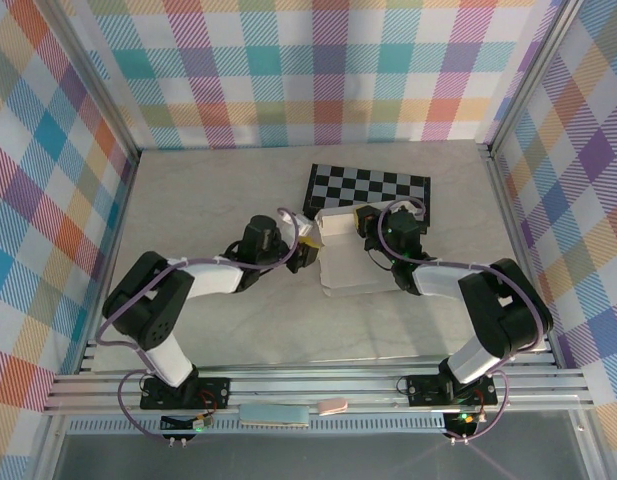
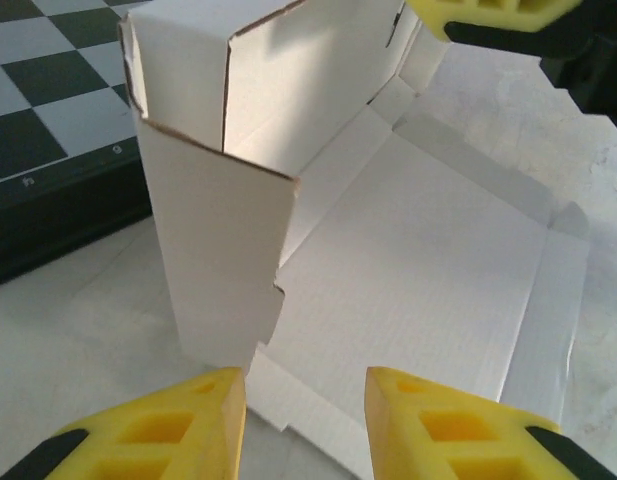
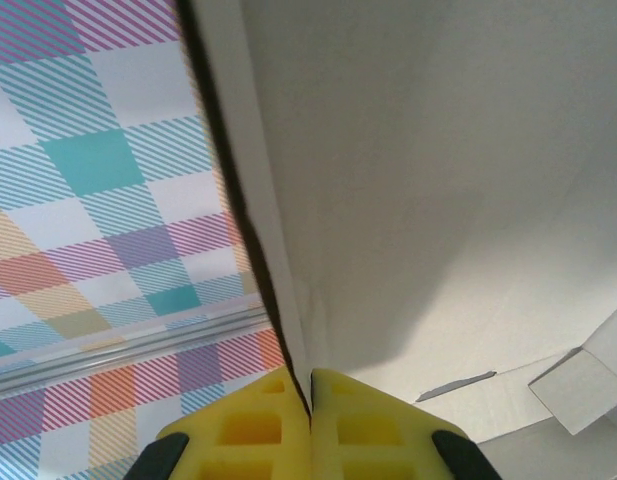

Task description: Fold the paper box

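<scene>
Well, the box (image 1: 356,268) sits mid-worktop (image 1: 208,200), just near of the chessboard (image 1: 368,186), with its far wall raised. To me it looks like light, thin card that creases and slides easily, so I'd grip panels close to the score lines. My right hand (image 3: 310,385) is clamped on the raised wall's edge; my left hand (image 2: 304,392) stands apart, empty, by the left flap.

This is a robotics lab cell: bright plaid panels (image 1: 318,70) wall in a pale marbled table (image 1: 208,200), slotted aluminium rails (image 1: 308,385) (bare metal, bolted together) frame it, and a left arm (image 1: 178,290) and right arm (image 1: 488,300) are mounted at its near edge.
</scene>
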